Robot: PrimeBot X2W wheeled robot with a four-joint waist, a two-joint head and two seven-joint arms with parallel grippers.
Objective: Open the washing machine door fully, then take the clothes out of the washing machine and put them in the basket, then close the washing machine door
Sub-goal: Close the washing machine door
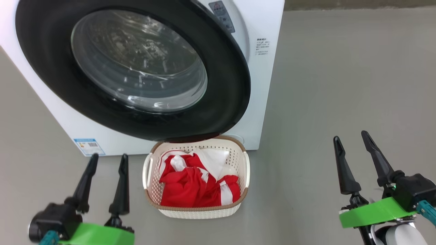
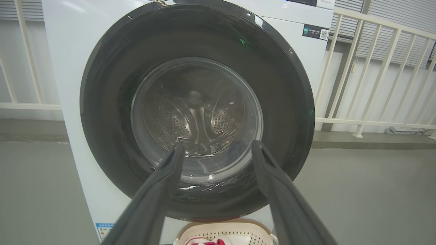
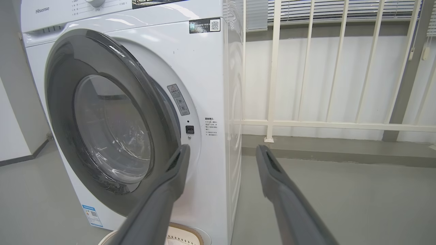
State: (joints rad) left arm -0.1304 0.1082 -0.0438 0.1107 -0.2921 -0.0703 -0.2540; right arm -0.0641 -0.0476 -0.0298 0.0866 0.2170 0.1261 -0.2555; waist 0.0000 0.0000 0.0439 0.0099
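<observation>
The washing machine is white, and its round black door with the clear glass window stands swung almost shut. In the right wrist view the washing machine door still stands a little off the front at its right edge. The basket sits on the floor right below the door, with the red and white clothes in it. My left gripper is open and empty, low left of the basket. My right gripper is open and empty, far to the right. The left gripper points at the door.
Grey floor lies all around the machine. A cream railing runs along the wall behind and right of the washer. A small blue label marks the washer's lower front. The basket rim shows under the door.
</observation>
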